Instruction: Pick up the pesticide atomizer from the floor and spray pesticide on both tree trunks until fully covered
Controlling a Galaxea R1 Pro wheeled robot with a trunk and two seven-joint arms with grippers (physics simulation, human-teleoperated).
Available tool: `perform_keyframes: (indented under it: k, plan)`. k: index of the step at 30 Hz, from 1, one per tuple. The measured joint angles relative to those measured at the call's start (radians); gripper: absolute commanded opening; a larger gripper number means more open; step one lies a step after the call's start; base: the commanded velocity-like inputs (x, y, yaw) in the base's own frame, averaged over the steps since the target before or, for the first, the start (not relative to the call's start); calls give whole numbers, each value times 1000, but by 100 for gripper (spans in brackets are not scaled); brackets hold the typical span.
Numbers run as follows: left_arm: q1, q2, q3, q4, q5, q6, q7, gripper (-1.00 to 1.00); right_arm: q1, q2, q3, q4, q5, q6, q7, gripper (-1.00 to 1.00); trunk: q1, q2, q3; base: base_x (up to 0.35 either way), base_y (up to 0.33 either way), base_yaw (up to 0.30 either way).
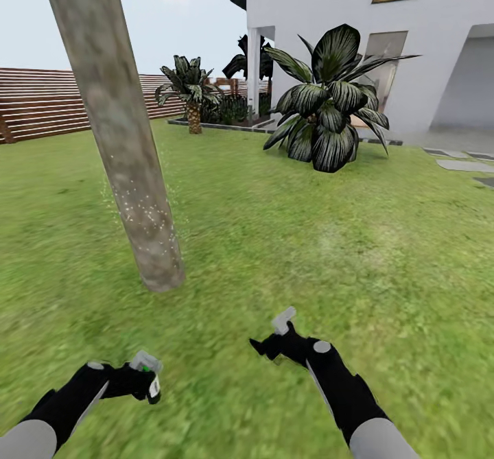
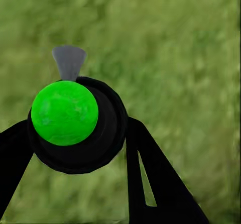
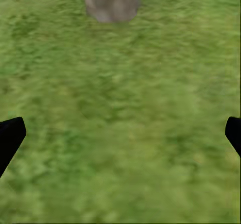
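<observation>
Fingers [image 2: 155, 179] of the left gripper [image 1: 140, 379] are clamped on the small black pesticide atomizer with a bright green top and a grey nozzle, one black finger pressed to each side of its round body. In the left wrist view the bottle's bright green round spot [image 2: 65, 113] sits between those fingers, with the grey nozzle poking out beyond it over blurred green grass lawn [image 2: 186, 58].

Ahead of the left fingers, and well apart from them, stands the leaning mottled grey-brown tree trunk [image 1: 120, 133], its lower stretch dotted with tiny white specks above the flared base.

Fingers [image 3: 10, 136] of the right gripper [image 1: 273, 335] are spread wide apart with nothing between them; past their tips lies bare grass, and farther ahead the trunk's base [image 3: 111, 0].

Far beyond the right fingers grows a broad-leaved dark bush [image 1: 329, 102] before a white house wall [image 1: 309, 6]. Far beyond the left fingers are a short palm [image 1: 191, 99] and a brown slatted wooden fence [image 1: 41, 106].
</observation>
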Motion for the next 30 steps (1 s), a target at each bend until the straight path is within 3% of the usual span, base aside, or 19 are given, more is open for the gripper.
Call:
perform_keyframes:
  k: [3, 5, 7, 13, 17, 18, 21, 22, 27, 28, 30]
  plan:
    - [11, 18, 0, 0, -150, -128, -166, -100, -44, 28, 7, -61, 0, 195, 174, 100, 0, 0, 0, 0, 0, 0]
    - [13, 16, 0, -1, -249, -195, -290, -100, -52, 31, 7, -78, 1, 230, 277, 100, 0, 0, 0, 0, 0, 0]
    - [13, 13, 3, -4, -318, -251, -365, -100, -54, 30, 10, -89, 1, 238, 307, 100, 0, 0, 0, 0, 0, 0]
    - [13, 13, 2, -5, -345, -283, -390, -100, -54, 30, 20, -90, 6, 240, 314, 100, 0, 0, 0, 0, 0, 0]
    - [13, 14, -1, -8, -345, -354, -393, -100, -54, 29, 24, -91, 17, 241, 317, 100, 0, 0, 0, 0, 0, 0]
    - [13, 13, -2, -9, -351, -362, -394, -100, -54, 28, 43, -91, 34, 240, 327, 100, 0, 0, 0, 0, 0, 0]
    - [13, 4, -19, -15, -400, -368, -394, -100, -54, 27, 197, -91, 103, 239, 383, 100, 0, 0, 0, 0, 0, 0]
    - [13, -2, -35, -17, -411, -369, -394, -100, -54, 27, 227, -92, 113, 239, 389, 100, 0, 0, 0, 0, 0, 0]
    - [11, -11, -62, -22, -423, -370, -394, -100, -54, 27, 261, -92, 124, 238, 398, 100, 0, 0, 0, 0, 0, 0]
    - [11, -11, -63, -22, -423, -370, -394, -100, -54, 27, 262, -92, 124, 238, 398, -100, 0, 0, 0, 0, 0, 0]
    - [11, -12, -63, -22, -424, -371, -394, -100, -54, 27, 262, -92, 126, 237, 398, -100, 0, 0, 0, 0, 0, 0]
